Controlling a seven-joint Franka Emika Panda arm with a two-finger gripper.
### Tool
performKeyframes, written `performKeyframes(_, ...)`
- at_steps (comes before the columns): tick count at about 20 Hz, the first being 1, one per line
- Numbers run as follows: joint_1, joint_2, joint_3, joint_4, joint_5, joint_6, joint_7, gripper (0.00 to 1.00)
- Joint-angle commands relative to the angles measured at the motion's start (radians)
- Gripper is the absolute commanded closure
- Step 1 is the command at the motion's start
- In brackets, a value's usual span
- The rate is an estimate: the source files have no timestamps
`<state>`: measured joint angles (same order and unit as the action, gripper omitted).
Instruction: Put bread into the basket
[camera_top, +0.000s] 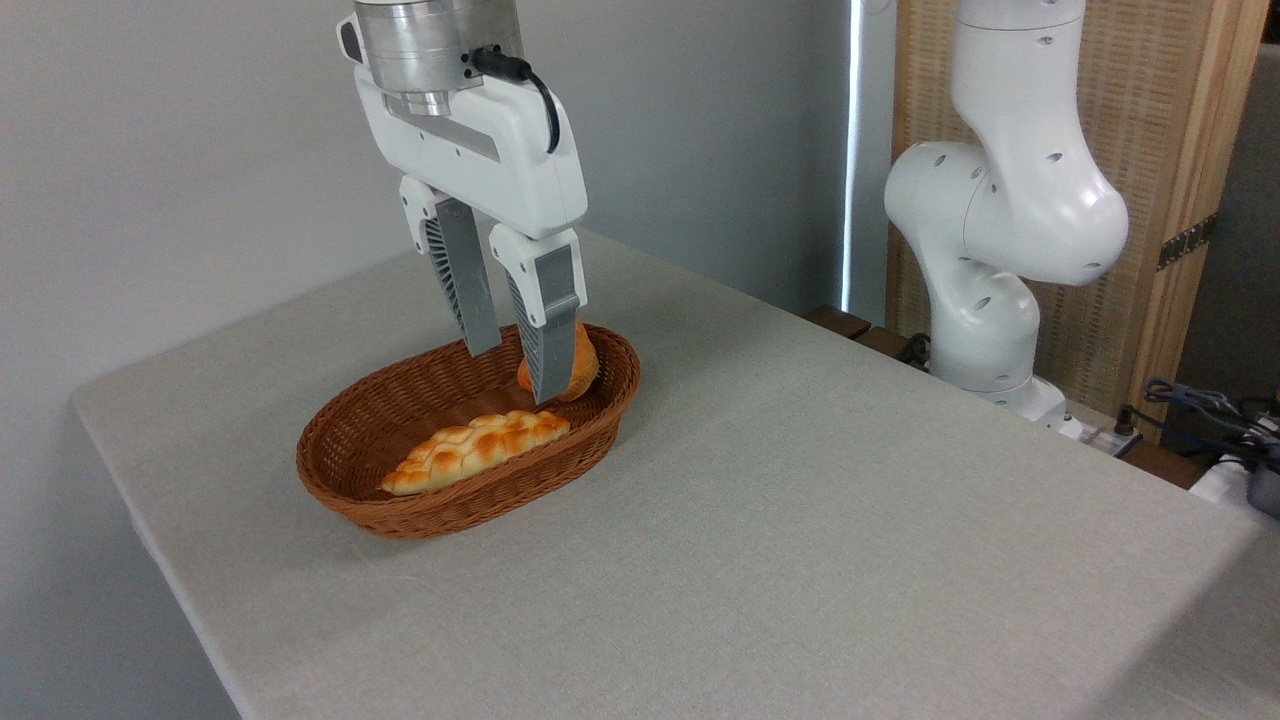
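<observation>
Camera: bread (581, 366) in basket (345, 480), behind gripper (515, 375), jaws apart.

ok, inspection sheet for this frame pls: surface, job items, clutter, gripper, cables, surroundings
surface: table under grey cloth, no spills or creases seen.
job items: basket on the table's left part; bun inside at the basket's far end, partly hidden by a finger, seems to lean on the wall.
clutter: braided loaf lying in the basket; nothing else seen on the table.
gripper: gripper over the basket, fingers open, tips well above it. One finger is in front of the bun; contact cannot be told.
cables: black cable at the wrist; loose cables off the table's right edge.
surroundings: arm base behind the table, grey wall, wicker screen.
</observation>
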<state>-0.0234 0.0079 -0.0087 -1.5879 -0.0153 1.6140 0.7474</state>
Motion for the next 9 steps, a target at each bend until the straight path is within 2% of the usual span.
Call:
performKeyframes(1, -0.006, 0.007, -0.014, 0.017, 0.02, -0.032, -0.046, 0.0)
performKeyframes(9, -0.006, 0.006, -0.007, 0.017, 0.012, -0.034, -0.033, 0.0)
